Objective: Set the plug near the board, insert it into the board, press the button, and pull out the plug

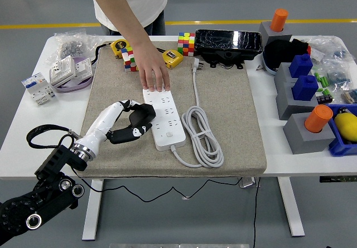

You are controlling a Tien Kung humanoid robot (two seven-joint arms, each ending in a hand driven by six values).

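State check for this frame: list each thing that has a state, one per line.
Black plug: between the left hand's fingers, at the power strip's left edge, not visibly seated.
Left hand: open around the black plug.
Power strip: flat on the mat, far end pinned by the person's hand.
White cord: coiled beside the strip, its own plug lying loose.
Right hand: out of view.

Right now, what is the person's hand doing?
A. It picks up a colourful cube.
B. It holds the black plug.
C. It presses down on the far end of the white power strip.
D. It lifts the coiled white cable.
C: the person's hand lies flat on the far end of the white power strip, while the left robot hand is reaching around the black plug.
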